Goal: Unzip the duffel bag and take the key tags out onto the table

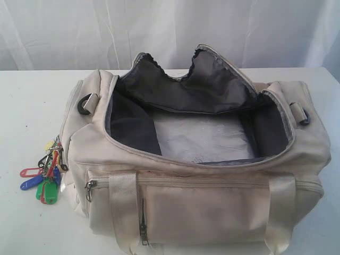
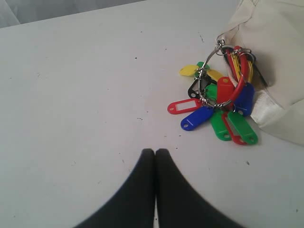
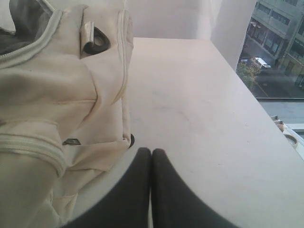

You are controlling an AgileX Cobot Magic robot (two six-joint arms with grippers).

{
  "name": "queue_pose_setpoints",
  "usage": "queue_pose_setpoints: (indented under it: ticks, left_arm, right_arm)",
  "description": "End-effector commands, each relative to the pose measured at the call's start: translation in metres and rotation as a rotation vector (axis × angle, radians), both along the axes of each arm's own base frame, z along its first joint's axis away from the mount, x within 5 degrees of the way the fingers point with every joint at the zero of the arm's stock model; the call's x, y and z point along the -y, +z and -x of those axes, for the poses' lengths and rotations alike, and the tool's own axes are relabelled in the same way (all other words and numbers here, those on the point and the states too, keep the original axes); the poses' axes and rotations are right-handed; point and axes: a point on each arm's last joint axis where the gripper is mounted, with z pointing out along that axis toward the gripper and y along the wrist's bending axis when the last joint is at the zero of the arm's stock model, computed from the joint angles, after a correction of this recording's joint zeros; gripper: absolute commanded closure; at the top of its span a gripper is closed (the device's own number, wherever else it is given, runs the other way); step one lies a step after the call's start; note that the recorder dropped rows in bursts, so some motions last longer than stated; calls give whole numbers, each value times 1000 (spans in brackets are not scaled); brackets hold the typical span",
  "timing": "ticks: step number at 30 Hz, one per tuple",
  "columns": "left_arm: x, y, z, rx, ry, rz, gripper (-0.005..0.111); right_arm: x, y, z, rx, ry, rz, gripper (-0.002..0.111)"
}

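Note:
The cream duffel bag (image 1: 202, 207) stands unzipped on the white table (image 1: 26, 101), its top gaping and dark grey lining showing. The key tags (image 1: 45, 178), red, blue, green and yellow on a metal ring, lie on the table against the bag's left end. In the left wrist view the key tags (image 2: 218, 102) rest beside the bag's fabric (image 2: 270, 42), a little way off from my left gripper (image 2: 155, 153), which is nearly shut. My right gripper (image 3: 151, 152) is shut with nothing in it, close to the bag's other end (image 3: 61, 95). Neither gripper shows in the exterior view.
A white curtain (image 1: 170, 26) hangs behind the table. The table's edge (image 3: 266, 118) runs near a window in the right wrist view. D-rings (image 1: 85, 103) sit at both ends of the bag, and a front pocket zipper pull (image 1: 143, 226) hangs down.

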Motion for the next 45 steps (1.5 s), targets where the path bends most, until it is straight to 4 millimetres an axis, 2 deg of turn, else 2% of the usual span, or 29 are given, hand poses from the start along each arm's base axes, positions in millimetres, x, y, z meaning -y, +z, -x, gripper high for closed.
queue_pose_setpoints:
  ticks: [1,15,21,45]
  left_arm:
    - [0,-1,0,4,3,-2,107]
    - [0,-1,0,4,7,-2,107]
    - [-2,-1,0,4,44,-2,107]
    - [-1,-1,0,4,12,-2,107]
  right_arm:
    - [0,-1,0,0,-3,13,108]
    - [-3,0,1,3,69,13,108]
    - [-3,0,1,3,69,13,108]
    - [0,0,0,3,1,13,108]
